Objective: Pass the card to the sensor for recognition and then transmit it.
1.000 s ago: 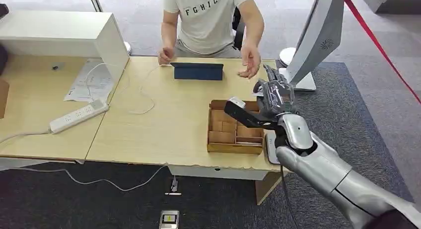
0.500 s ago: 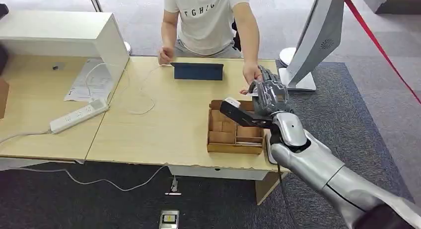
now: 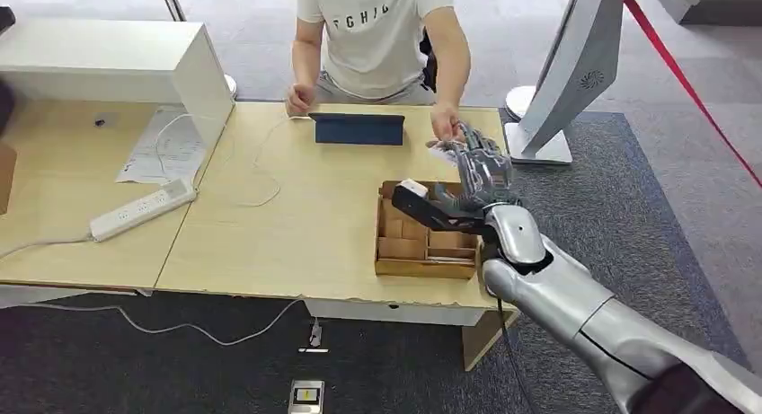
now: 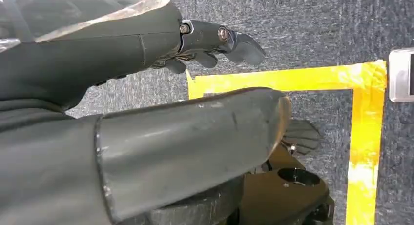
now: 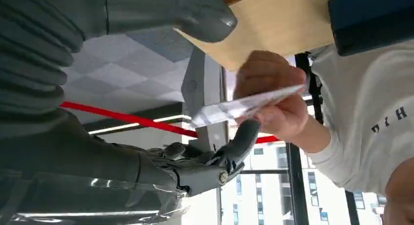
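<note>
1. Card (image 5: pixel 246 105) handover is the step in hand, as I judge it: a person's hand (image 5: pixel 273 100) takes the card from the right robot hand (image 3: pixel 481 167), above the far right part of the worktop (image 3: pixel 296 225).
2. To do it well, the fingers should open only once the person has a firm hold of the card; a shallow pinch on a thin, slick card could let it slip.
3. Right robot hand: spread wide, holding nothing. In the right wrist view the card lies in the gap between thumb and fingers, near a fingertip; whether it touches, I cannot tell.
4. Left robot hand (image 4: pixel 215 39): hangs over the floor (image 4: pixel 312 30), fingers apart, with nothing in it.
5. A tablet (image 3: pixel 358 128) stands on the worktop near the person, and a cardboard tray (image 3: pixel 404 243) lies below the right robot hand.
</note>
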You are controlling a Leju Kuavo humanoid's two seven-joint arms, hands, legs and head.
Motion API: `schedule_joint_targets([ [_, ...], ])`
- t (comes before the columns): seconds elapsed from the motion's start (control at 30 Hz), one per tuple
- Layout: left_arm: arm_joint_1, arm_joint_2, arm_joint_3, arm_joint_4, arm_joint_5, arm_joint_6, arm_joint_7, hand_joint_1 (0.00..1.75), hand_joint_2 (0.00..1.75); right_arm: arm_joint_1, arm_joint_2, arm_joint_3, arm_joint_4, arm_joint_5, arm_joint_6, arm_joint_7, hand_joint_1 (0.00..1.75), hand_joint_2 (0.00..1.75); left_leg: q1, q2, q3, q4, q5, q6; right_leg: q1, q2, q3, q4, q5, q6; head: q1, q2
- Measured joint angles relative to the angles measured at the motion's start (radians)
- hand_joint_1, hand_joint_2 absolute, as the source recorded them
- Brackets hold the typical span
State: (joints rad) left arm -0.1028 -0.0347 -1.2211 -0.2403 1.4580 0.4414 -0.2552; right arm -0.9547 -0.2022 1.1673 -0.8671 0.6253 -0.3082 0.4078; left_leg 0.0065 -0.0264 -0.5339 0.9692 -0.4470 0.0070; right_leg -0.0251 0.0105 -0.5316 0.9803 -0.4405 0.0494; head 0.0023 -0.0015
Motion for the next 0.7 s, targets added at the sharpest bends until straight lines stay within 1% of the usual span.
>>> schedule_joint_targets([
  [0.2,0.002,0.000,0.000,0.000,0.007,0.002,0.004,0.00,0.00,0.001,-0.006,0.004,-0.015,-0.015,-0.004,0.016,0.00,0.00,0.000,0.000,0.000,0.000,0.000,0.000,0.000,0.000,0.000,0.000,0.000,0.000,0.000,0.000],
  [0.37,0.002,0.000,0.006,0.000,0.018,0.006,0.009,0.00,0.00,0.002,-0.022,-0.001,-0.056,-0.050,-0.049,-0.020,0.00,0.00,0.000,0.000,0.000,0.000,0.000,0.000,0.000,0.000,0.000,0.000,0.000,0.000,0.000,0.000],
  [0.5,0.002,0.000,0.020,0.000,0.028,0.012,0.015,0.00,0.00,0.030,-0.053,-0.027,-0.116,-0.134,-0.121,-0.077,0.00,0.00,0.000,0.000,0.000,0.000,0.000,0.000,0.000,0.000,0.000,0.000,0.000,0.000,0.000,0.000],
  [0.53,0.002,0.000,0.023,0.000,0.029,0.014,0.018,0.00,0.00,0.043,-0.063,-0.039,-0.136,-0.145,-0.134,-0.080,0.00,0.00,0.000,0.000,0.000,0.000,0.000,0.000,0.000,0.000,0.000,0.000,0.000,0.000,0.001,0.000],
  [0.7,0.002,0.000,0.027,0.000,0.032,0.020,0.019,0.00,0.00,0.071,-0.093,-0.064,-0.189,-0.176,-0.150,-0.079,0.00,0.00,0.000,0.002,0.001,0.001,0.000,0.000,0.000,0.001,0.000,-0.001,0.000,0.000,0.000,0.000],
])
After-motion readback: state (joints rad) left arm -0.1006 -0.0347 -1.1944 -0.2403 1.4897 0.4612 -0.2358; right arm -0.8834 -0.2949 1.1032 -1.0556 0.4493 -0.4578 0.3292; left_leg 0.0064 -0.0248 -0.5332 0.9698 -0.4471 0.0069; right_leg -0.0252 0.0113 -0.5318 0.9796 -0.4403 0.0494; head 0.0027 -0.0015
